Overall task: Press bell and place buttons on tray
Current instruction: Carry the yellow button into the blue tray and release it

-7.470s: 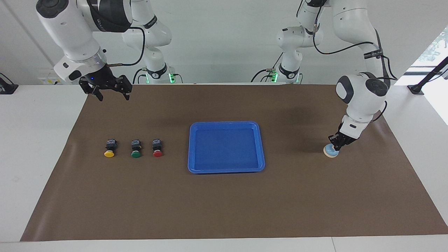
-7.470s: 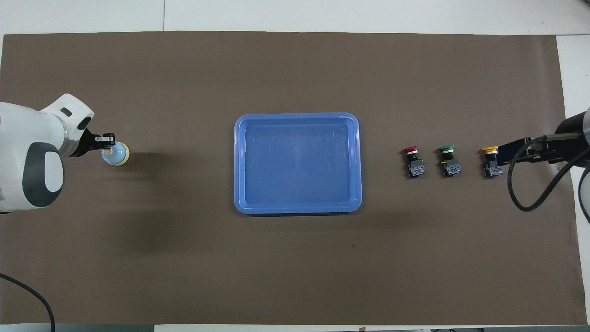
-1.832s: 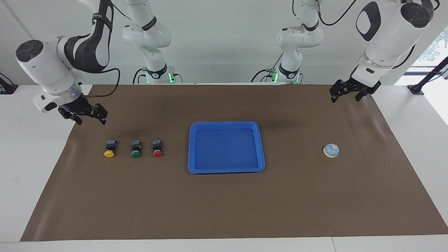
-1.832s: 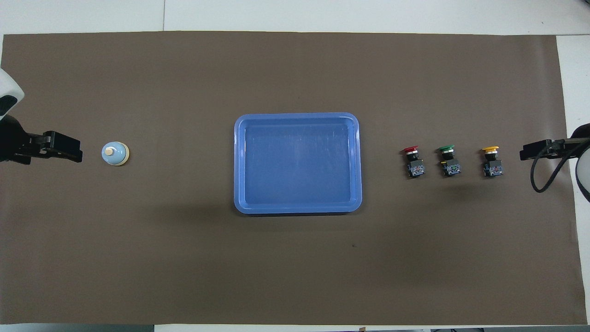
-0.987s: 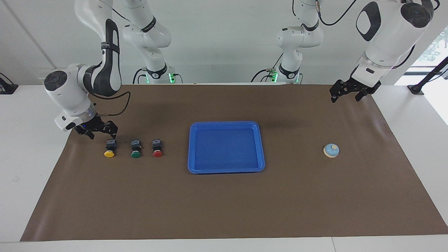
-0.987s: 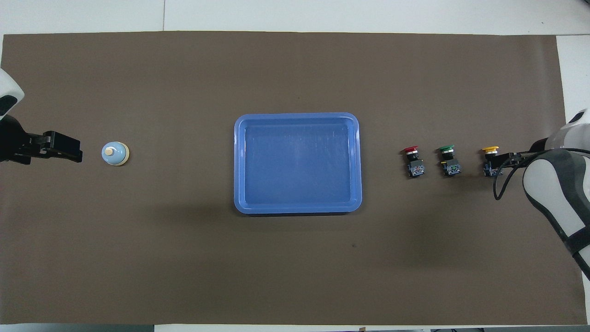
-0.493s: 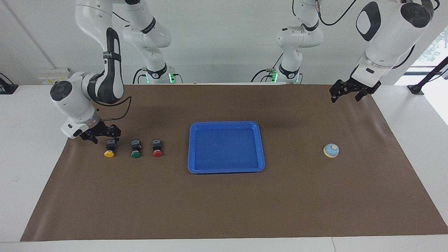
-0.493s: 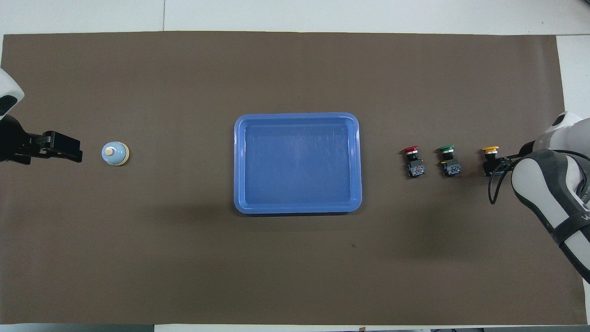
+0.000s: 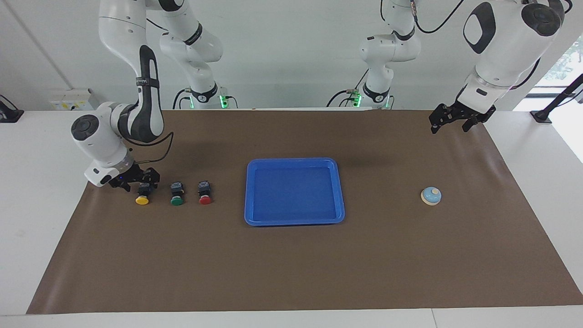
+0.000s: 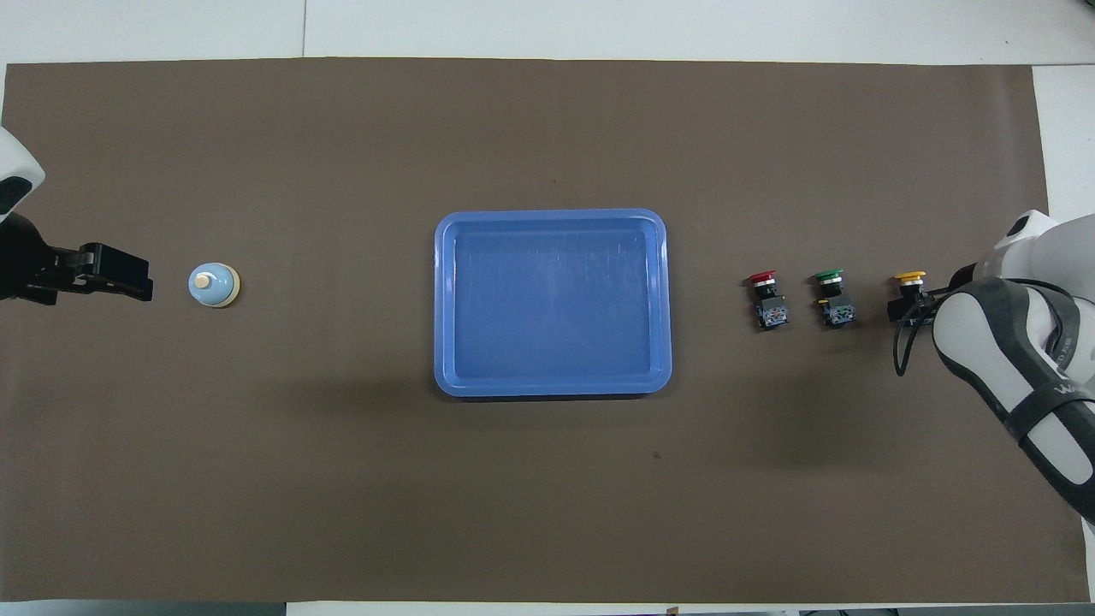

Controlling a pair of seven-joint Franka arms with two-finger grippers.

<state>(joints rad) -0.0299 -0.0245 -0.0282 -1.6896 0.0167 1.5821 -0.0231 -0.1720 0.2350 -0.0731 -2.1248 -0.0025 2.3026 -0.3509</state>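
Down at the table, the right hand (image 9: 142, 180) straddles the yellow button (image 9: 142, 193)'s black body; it does not grip yet. Meanwhile the left hand (image 9: 448, 123) waits open, raised, the bell (image 9: 431, 196) well apart from it.

Facing view: high, across table (image 9: 282, 291), toward robots. Overhead: steeply down. Both share whole mat.

You see a brown mat (image 9: 291, 264) spread over most of the white surface (image 9: 41, 191), whose bare edges show around it, and a pale wall (image 9: 291, 54) rising past it.
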